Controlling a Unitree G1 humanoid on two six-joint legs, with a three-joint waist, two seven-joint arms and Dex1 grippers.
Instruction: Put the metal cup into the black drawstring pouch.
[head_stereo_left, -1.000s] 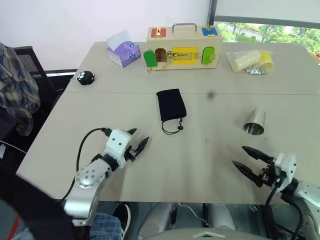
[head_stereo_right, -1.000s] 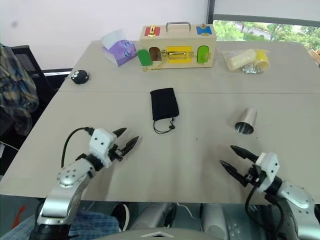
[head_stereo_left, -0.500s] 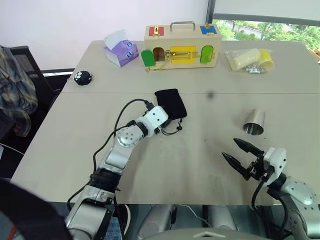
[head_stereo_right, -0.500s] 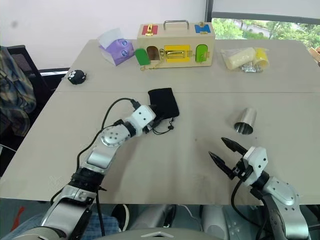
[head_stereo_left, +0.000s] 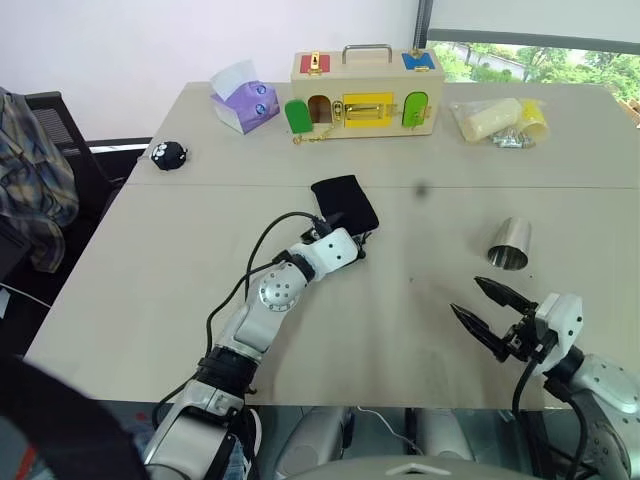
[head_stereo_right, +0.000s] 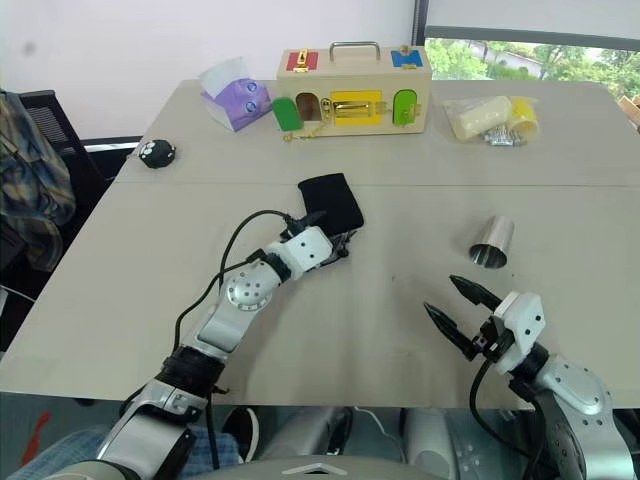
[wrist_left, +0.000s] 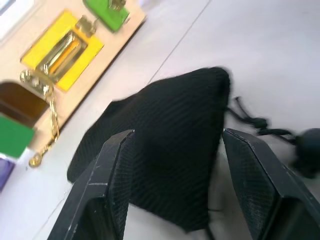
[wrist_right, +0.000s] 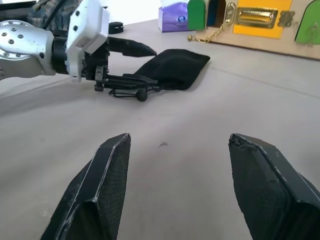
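- The metal cup (head_stereo_left: 508, 245) lies on its side on the tabletop (head_stereo_left: 150, 280), well to the right of the black drawstring pouch (head_stereo_left: 346, 204), open mouth toward the robot, nothing touching it.
- The pouch lies flat mid-table, just in front of the wooden latch box (head_stereo_left: 365, 95); its cord and toggle (wrist_right: 142, 94) trail from the near end.
- Big change here: the left gripper (head_stereo_left: 357, 240), a second ago hovering near the front edge well short of the pouch, has swept forward and right to the pouch's near end.
- Its jaws stand wide, one finger over the fabric and one low by the cord, with the cloth between them in the left wrist view; not closed on anything yet.
- My read: it is lining up to pinch the pouch mouth, the first step before the cup can go in.
- The right gripper (head_stereo_left: 487, 309) has barely moved: it waits near the front edge, short of the cup, jaws wide and empty.
- Farther from the pouch: a purple tissue box (head_stereo_left: 245, 103) and a small black round toy (head_stereo_left: 170, 154) to the back left, a clear bag of yellow items (head_stereo_left: 498, 120) to the back right.
- No readable writing or brand on anything.
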